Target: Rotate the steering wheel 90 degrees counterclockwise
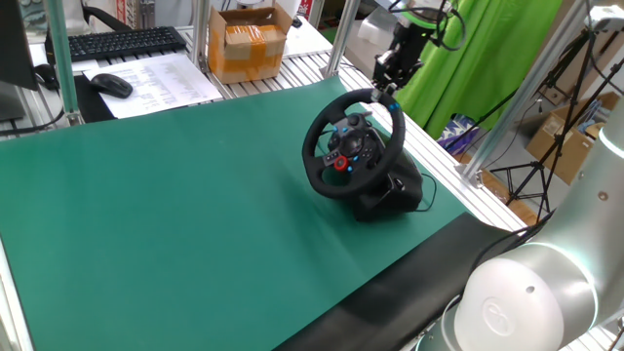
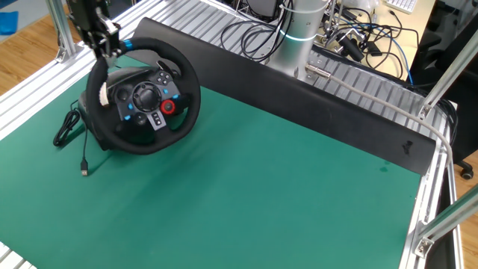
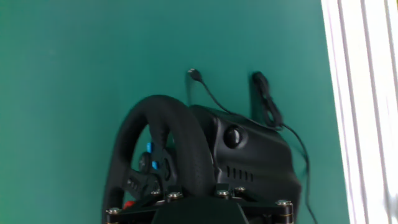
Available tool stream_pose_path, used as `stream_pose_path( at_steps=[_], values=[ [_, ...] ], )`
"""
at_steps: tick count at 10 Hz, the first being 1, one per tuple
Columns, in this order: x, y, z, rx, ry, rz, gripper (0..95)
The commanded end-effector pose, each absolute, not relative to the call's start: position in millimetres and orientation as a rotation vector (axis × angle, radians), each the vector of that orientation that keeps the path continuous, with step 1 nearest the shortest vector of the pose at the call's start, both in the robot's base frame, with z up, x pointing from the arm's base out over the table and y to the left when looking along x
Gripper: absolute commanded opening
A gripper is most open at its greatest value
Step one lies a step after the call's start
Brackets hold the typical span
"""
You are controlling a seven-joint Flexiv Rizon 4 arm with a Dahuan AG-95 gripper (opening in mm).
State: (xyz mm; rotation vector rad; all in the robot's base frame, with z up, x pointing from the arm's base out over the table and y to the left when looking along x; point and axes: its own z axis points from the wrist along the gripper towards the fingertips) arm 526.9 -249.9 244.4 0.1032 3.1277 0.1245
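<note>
Black gripper housing fills the bottom edge of the hand view, with the steering wheel directly below it, rim edge-on and its black base to the right. From the fixed views, the gripper sits at the top of the rim, right by the small blue stripe; whether its fingers clamp the rim or stand apart cannot be told. Beneath it, the hub shows a red knob and coloured buttons. Past the base, a black cable trails over the green mat.
</note>
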Motion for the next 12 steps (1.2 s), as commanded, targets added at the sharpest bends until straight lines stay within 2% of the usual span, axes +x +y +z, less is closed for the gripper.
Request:
stream_pose_path(
  at_steps=[1, 2, 3, 5, 8, 9, 12],
  values=[
    [532, -246, 244, 0.094, 3.138, 0.147, 0.0],
    [531, -246, 245, 0.089, 3.139, 0.143, 19.0],
    [531, -246, 245, 0.096, 3.14, 0.144, 19.0],
    [533, -245, 242, 0.103, 3.142, 0.161, 57.0],
    [533, -245, 242, 0.122, 3.143, 0.167, 57.0],
    [531, -246, 246, 0.147, 3.142, 0.164, 76.0],
    [522, -253, 259, 0.202, 3.179, 0.136, 76.0]
  ],
)
